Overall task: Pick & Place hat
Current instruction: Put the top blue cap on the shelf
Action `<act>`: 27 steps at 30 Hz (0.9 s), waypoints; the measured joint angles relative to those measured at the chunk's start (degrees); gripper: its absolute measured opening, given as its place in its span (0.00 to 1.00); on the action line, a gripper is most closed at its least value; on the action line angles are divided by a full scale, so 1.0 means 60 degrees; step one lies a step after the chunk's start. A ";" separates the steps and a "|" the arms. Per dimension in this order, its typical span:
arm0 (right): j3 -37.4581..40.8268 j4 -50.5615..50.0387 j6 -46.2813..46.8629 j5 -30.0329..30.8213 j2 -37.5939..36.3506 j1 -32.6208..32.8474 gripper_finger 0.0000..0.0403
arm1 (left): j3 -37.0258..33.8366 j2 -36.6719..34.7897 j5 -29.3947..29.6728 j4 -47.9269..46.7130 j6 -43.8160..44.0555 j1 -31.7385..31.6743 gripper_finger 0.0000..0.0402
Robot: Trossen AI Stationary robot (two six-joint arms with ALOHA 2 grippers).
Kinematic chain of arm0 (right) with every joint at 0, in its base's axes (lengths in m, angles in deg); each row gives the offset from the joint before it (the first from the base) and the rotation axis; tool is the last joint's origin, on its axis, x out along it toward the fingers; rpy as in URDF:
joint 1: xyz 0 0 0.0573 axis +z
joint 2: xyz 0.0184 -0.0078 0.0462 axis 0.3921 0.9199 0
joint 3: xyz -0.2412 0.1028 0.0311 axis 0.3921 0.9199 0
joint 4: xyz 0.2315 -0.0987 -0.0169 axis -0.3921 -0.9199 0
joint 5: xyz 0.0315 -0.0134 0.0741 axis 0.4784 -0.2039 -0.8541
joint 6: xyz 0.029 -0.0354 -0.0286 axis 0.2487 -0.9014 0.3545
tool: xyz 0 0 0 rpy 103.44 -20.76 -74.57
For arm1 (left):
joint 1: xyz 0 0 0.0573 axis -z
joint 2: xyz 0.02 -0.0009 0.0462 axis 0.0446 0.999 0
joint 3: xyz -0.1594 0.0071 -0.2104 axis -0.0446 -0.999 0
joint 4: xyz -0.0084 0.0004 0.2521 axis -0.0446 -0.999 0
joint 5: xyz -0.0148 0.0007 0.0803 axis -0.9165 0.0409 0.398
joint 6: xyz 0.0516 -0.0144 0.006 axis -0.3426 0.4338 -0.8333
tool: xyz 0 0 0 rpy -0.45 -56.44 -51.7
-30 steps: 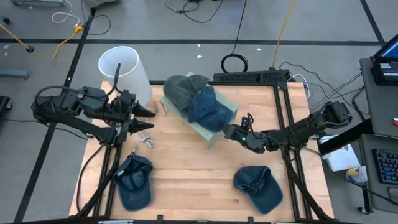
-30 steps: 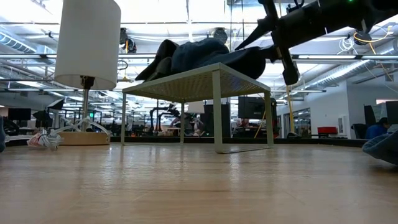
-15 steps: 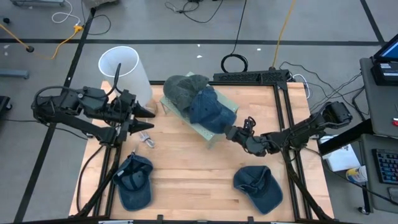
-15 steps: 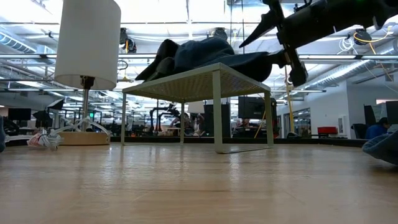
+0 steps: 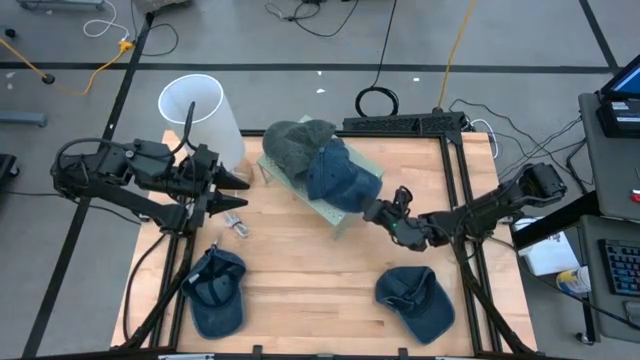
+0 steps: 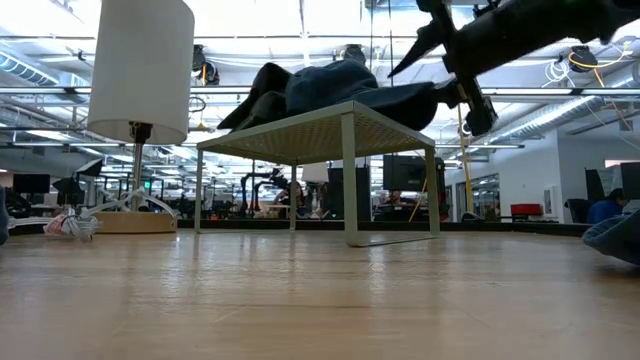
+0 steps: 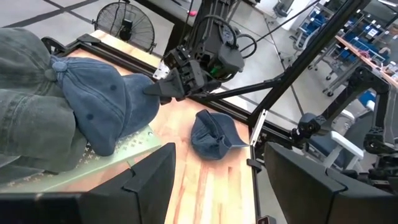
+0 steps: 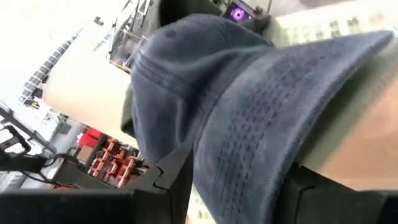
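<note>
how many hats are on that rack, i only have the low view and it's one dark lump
observer: two, a grey-green hat with a blue cap overlapping it, both on the rack.
operator: any more lying on the table
observer: two, a left cap on the left arm's side and a right cap on the right arm's side.
operator: where's the left claw
observer: the left claw is open and empty beside the lamp.
</note>
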 joint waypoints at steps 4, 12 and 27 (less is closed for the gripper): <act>-0.0446 -0.0408 -0.0377 -0.0026 -0.0004 -0.0357 0.35 | 0.0000 0.0000 0.0000 0.0004 0.0023 0.0000 0.62; -0.1139 -0.2356 0.0321 -0.0605 0.0007 -0.0667 0.35 | 0.0000 0.0000 -0.0013 0.0013 0.0157 0.0000 0.62; -0.1175 -0.2332 0.0107 -0.0839 0.0004 -0.0652 0.35 | 0.0007 0.2709 0.1454 0.2434 -0.2233 -0.0148 0.62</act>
